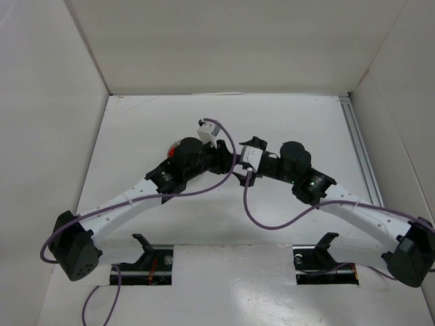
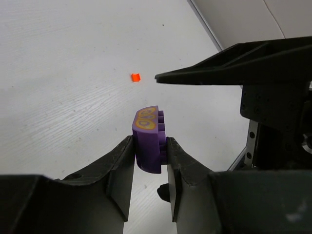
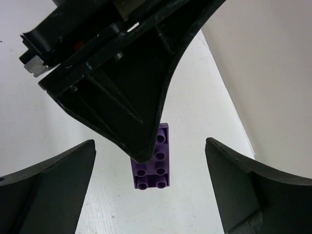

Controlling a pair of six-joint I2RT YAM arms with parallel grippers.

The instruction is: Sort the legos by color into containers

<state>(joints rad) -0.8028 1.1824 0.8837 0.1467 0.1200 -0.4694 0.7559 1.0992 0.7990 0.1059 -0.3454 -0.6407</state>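
My left gripper point(image 2: 150, 146) is shut on a purple lego point(image 2: 147, 141) with yellow rings printed on its end, and holds it above the table. In the top view the left gripper point(image 1: 223, 160) and the right gripper point(image 1: 239, 166) meet tip to tip at mid-table. In the right wrist view the same purple lego point(image 3: 155, 170) shows its studs, partly behind the left gripper's black finger point(image 3: 126, 92). My right gripper point(image 3: 150, 144) is open wide, its jaws standing apart on either side of the lego without touching it. A tiny orange-red lego point(image 2: 135, 77) lies on the table beyond. The white dish is hidden.
Something red point(image 1: 175, 148) peeks out from under the left arm. White walls enclose the table on three sides. A metal rail point(image 1: 360, 149) runs along the right edge. Purple cables point(image 1: 258, 217) hang between the arms.
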